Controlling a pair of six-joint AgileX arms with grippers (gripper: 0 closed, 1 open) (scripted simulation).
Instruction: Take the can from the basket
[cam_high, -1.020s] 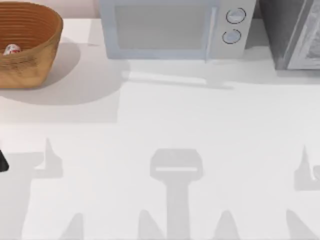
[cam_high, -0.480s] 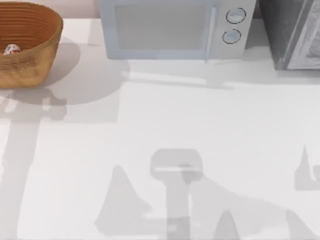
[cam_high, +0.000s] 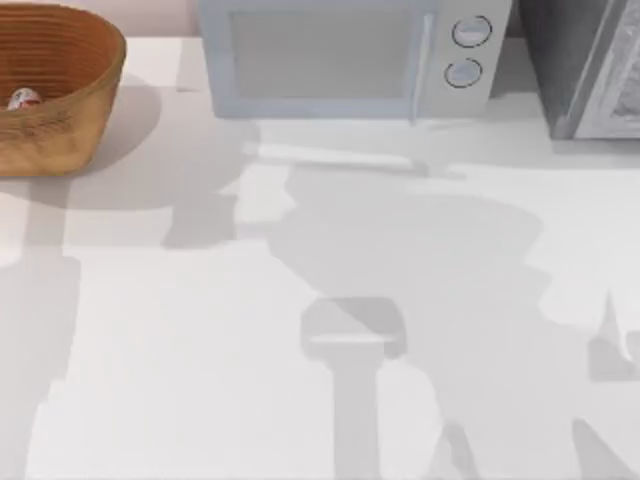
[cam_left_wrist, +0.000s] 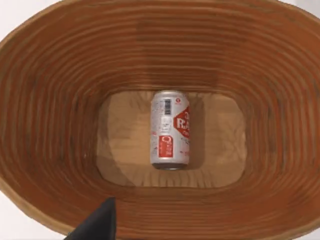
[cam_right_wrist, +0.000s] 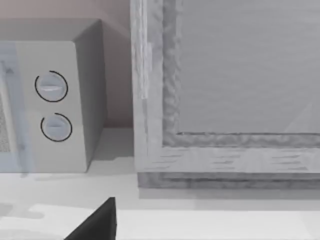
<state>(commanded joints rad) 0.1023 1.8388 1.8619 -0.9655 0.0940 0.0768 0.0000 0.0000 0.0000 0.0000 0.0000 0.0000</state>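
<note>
Inside the round orange-brown wicker basket (cam_left_wrist: 45, 125) at the table's far left, the small white-and-red can (cam_left_wrist: 170, 130) lies on its side. Our left wrist has just come over it, ready to descend; we cannot tell how far that claw is open.

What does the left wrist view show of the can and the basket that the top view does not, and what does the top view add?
Left wrist view: the can lies on its side on the basket floor, red markings up, with a dark fingertip of the left gripper over the near wall. Top view: the basket stands at the table's far left, beside the microwave. Both: the can inside the basket.
</note>
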